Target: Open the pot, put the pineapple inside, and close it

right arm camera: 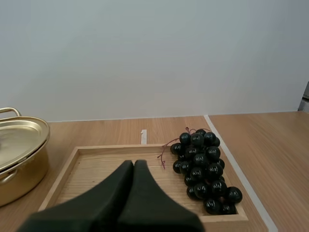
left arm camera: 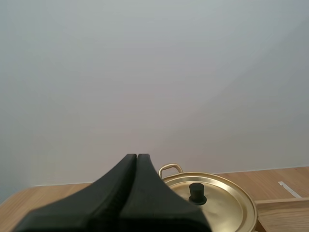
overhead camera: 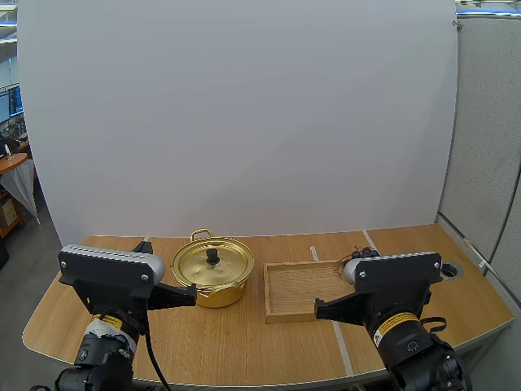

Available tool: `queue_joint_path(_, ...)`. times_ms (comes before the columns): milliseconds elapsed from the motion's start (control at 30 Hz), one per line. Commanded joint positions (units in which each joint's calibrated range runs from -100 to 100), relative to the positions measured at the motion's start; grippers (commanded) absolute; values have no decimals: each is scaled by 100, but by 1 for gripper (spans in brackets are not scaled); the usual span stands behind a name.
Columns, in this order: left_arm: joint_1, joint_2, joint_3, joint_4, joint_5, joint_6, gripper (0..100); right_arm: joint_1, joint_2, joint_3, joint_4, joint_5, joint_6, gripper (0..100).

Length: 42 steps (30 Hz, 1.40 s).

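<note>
Near pot (left arm camera: 222,203), L hand (left arm camera: 136,157) closed; R hand (right arm camera: 133,163) closed near tray (right arm camera: 111,162).

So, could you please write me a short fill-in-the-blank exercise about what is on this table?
1. The gold pot is covered by its ___.
2. In the wooden tray lies a bunch of ___.
3. The left pincer and the right pincer are both ___.

Missing words: lid; grapes; shut.

Narrow gap between pot (overhead camera: 214,294) and tray (overhead camera: 291,291)
</note>
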Motion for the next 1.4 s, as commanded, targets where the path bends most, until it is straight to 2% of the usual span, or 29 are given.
queue_joint_path(0, -62, -98, 18, -108, 25, -54, 0, -110, -44, 0, 103, 51, 15, 0)
queue_joint_path(200, -184, -148, 18, -22, 107, -54, 0, -204, -44, 0, 103, 51, 15, 0)
queue_joint_path(467, -184, -148, 18, -22, 665, -54, 0, -189, -44, 0, 103, 51, 15, 0)
queue_joint_path(633, -184, -148, 18, 267, 1251, -84, 0, -189, -44, 0, 103, 51, 15, 0)
queue_joint_path(700, -156, -148, 18, 729, 1490, -529, 0, -189, -44, 0, 103, 51, 15, 0)
queue_joint_path(733, -140, -148, 18, 1285, 1593, -986, 0, -189, -44, 0, 103, 51, 15, 0)
queue_joint_path(833, -108, -148, 18, 2391, 2089, -2443, 0, -189, -44, 0, 103, 51, 15, 0)
queue_joint_path(1000, -108, -148, 18, 2582, 2801, -2709, 0, -189, -44, 0, 103, 51, 15, 0)
queue_joint_path(1367, -209, -148, 18, 2597, 2926, -2927, 0, -191, -44, 0, 117, 51, 15, 0)
